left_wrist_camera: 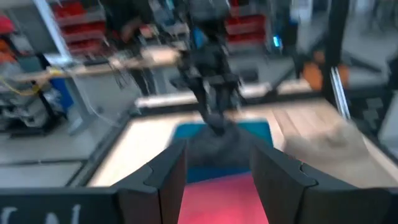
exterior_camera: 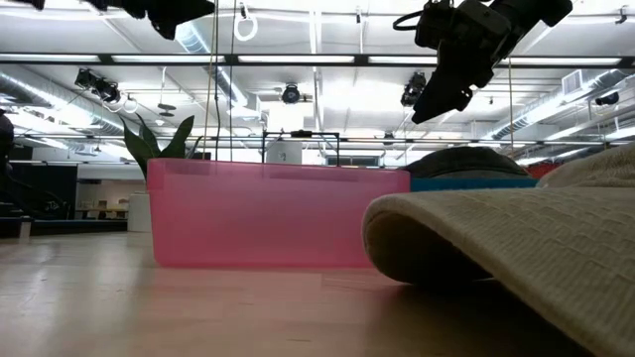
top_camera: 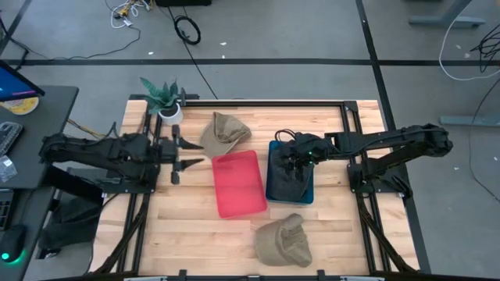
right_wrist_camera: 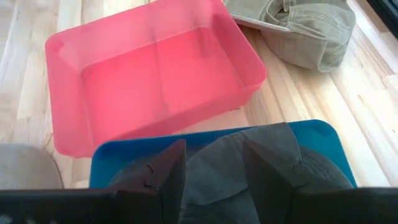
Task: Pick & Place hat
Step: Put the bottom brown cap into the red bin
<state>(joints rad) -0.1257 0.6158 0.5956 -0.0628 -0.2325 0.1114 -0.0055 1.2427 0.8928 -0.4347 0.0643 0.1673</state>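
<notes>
A dark grey hat (top_camera: 287,181) lies in a blue bin (top_camera: 271,187) right of centre; it also shows in the right wrist view (right_wrist_camera: 311,174). My right gripper (top_camera: 291,160) hangs open just above this hat and clear of it, as the low view (exterior_camera: 437,99) shows. An empty pink bin (top_camera: 238,183) stands beside the blue one. One tan hat (top_camera: 224,133) lies on the table beyond the pink bin. Another tan hat (top_camera: 283,240) lies near the front edge. My left gripper (top_camera: 190,154) is open and empty, left of the pink bin.
A potted plant (top_camera: 166,97) stands at the far left corner of the table. Black frame rails run along the table's far edge and sides. Bare wood lies left of the pink bin and at the near left.
</notes>
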